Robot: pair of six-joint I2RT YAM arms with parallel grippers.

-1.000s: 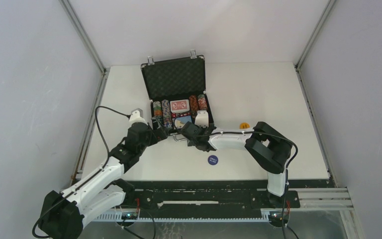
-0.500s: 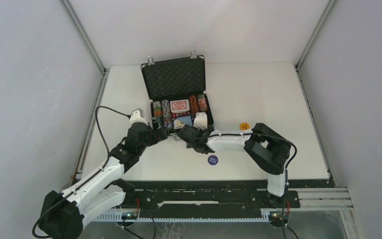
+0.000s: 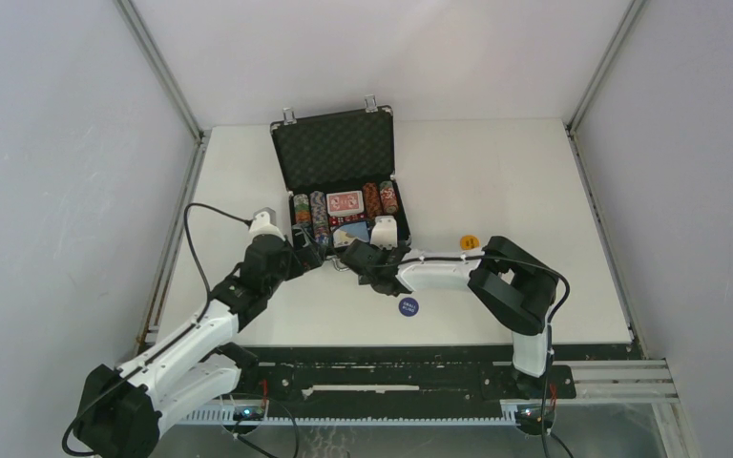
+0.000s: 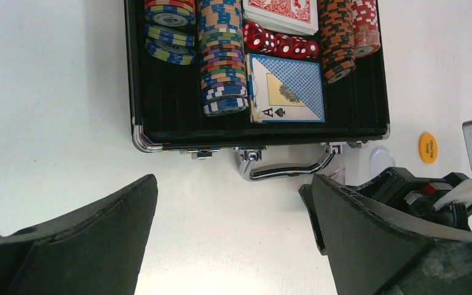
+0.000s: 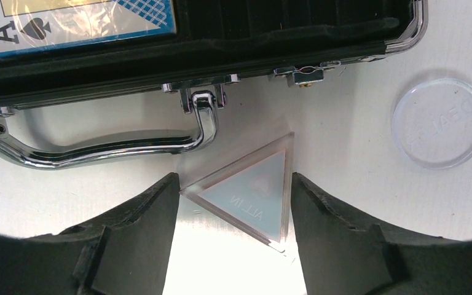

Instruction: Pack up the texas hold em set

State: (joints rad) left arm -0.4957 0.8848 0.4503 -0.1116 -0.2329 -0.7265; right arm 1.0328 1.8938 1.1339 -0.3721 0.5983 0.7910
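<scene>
The black briefcase (image 3: 334,148) lies open, its lid up. Its tray (image 4: 160,110) holds striped chip rows (image 4: 223,55), a red deck (image 4: 281,12), a blue deck (image 4: 286,89) and red dice (image 4: 279,43). My right gripper (image 5: 233,184) is low on the table just in front of the silver handle (image 5: 98,150), jaws closing around a clear triangular "ALL IN" marker (image 5: 252,196) that lies flat. My left gripper (image 4: 233,184) is open and empty, hovering over bare table in front of the case's left half. From above, the left gripper (image 3: 301,256) and right gripper (image 3: 358,256) are side by side.
A clear round dealer disc (image 5: 440,123) lies right of the triangle. An orange "BIG BLIND" disc (image 3: 470,241) lies right of the case. A blue disc (image 3: 408,306) lies nearer the front edge, under the right forearm.
My right gripper has slid a little left and toward the case's handle. The left arm has not moved.
</scene>
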